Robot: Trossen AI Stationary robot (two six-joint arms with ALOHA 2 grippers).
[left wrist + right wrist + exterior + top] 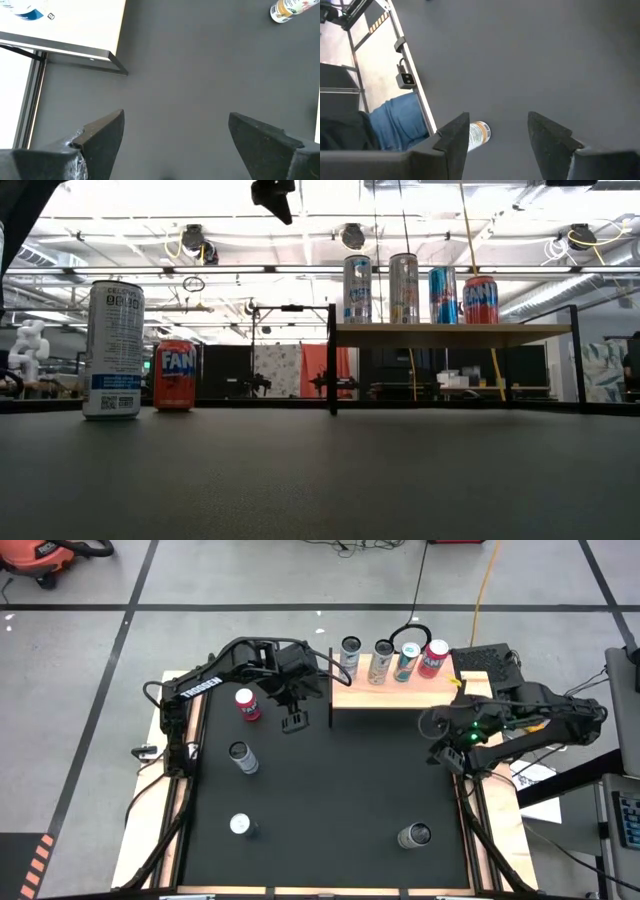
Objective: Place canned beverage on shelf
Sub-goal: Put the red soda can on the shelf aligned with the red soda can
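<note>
Four cans (391, 659) stand in a row on the light wood shelf (355, 695), just beyond and beside the left claw (294, 722), which hangs empty over the black counter (330, 800) with its fingers spread wide. Near that claw's other side stands a red can (247, 705), with three more cans (242, 757) farther out on the counter. Well apart, the right claw (497, 137) hovers at the counter's edge, its fingers partly apart and holding nothing.
</note>
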